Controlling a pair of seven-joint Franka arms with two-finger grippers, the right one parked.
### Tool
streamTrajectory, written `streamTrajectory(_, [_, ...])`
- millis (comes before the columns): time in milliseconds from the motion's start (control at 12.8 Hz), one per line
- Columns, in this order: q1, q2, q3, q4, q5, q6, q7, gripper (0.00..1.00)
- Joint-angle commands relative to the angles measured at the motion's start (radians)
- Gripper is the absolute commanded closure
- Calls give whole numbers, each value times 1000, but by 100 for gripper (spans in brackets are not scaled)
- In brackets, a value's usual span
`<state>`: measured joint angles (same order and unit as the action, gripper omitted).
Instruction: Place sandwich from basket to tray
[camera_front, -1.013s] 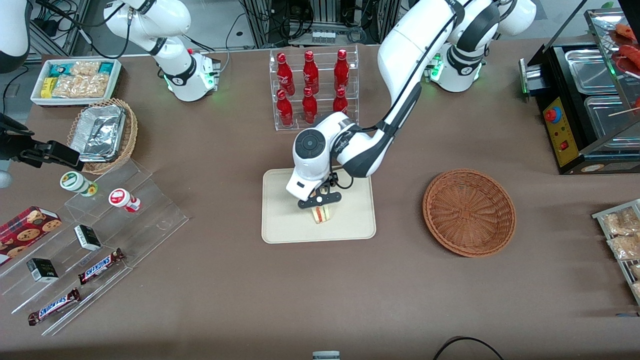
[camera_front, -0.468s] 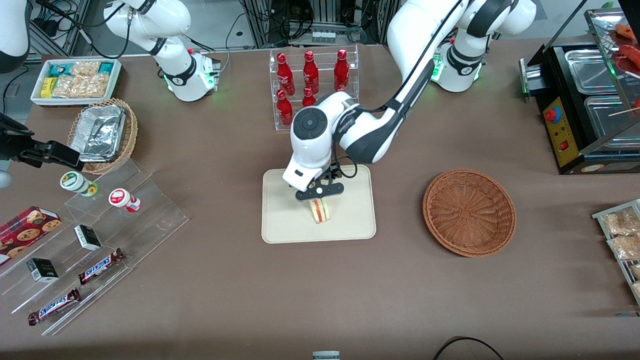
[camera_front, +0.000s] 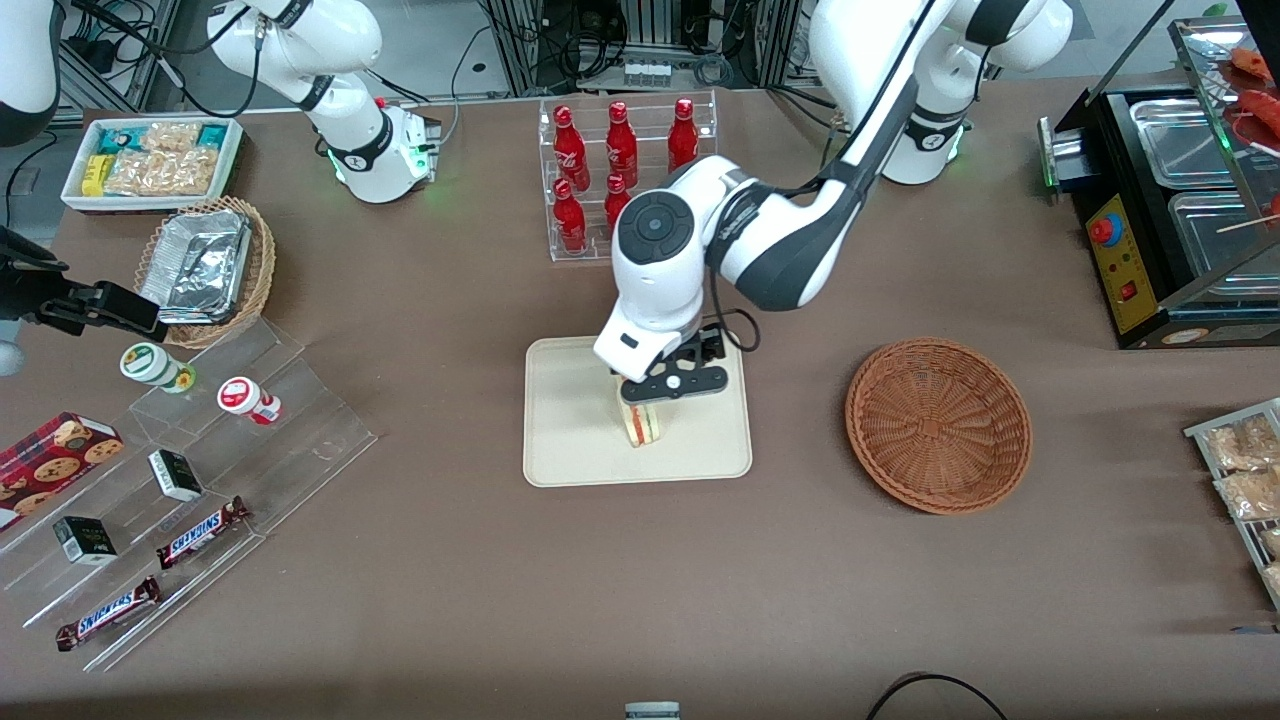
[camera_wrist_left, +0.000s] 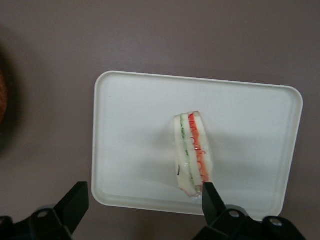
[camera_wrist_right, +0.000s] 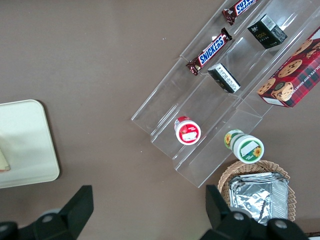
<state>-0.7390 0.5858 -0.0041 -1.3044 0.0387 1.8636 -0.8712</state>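
- The small wedge sandwich (camera_wrist_left: 192, 152) of pale bread with red and green layers stands on the flat cream tray (camera_front: 570, 450).
- My left gripper (camera_wrist_left: 142, 197) hangs above it, jaws wide, holding nothing.
- I go up and sideways, so no finger tips it.
- The round brown wicker basket (camera_front: 938, 424) looks empty.
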Motion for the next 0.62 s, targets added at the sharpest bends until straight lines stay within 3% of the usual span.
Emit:
streamTrajectory(0, [-5,-50,44,-35,-23,-24,76,0])
streamTrajectory(156, [-5,-101,120,-79,-107,-37,189,0])
streamTrajectory(545, [-5,-225,283,-214,-206,-66,450,0])
